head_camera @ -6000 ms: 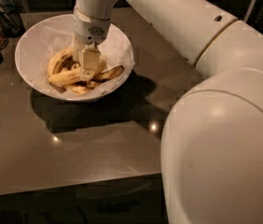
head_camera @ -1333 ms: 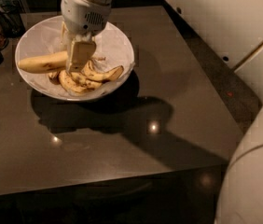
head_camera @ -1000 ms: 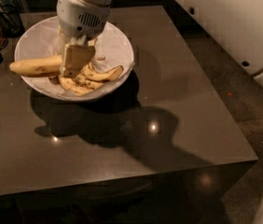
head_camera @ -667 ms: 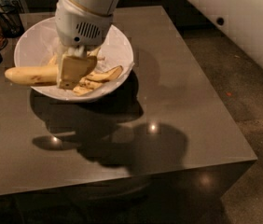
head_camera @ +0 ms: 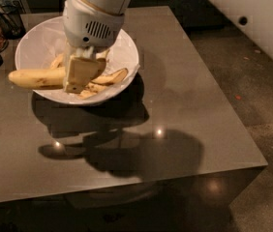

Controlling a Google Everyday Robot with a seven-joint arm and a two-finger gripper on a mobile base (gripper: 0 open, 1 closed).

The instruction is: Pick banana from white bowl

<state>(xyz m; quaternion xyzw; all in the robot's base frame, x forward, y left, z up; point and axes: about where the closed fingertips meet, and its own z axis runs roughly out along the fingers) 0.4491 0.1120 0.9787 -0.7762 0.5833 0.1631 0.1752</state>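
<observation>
As gripper (head_camera: 81,74) rises over white bowl (head_camera: 127,57), banana (head_camera: 35,78) clamped, lifted higher

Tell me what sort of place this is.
Probably an office kitchen or break area: a dark polished table holds a white bowl of fruit, with a wire basket of items behind and a bare concrete-like floor. The hand holds the banana over the bowl's left edge.

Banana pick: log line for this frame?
phase: lift | end effector: over white bowl, shut on banana | banana: roughly level, tip past bowl rim | bowl: other banana pieces inside
</observation>
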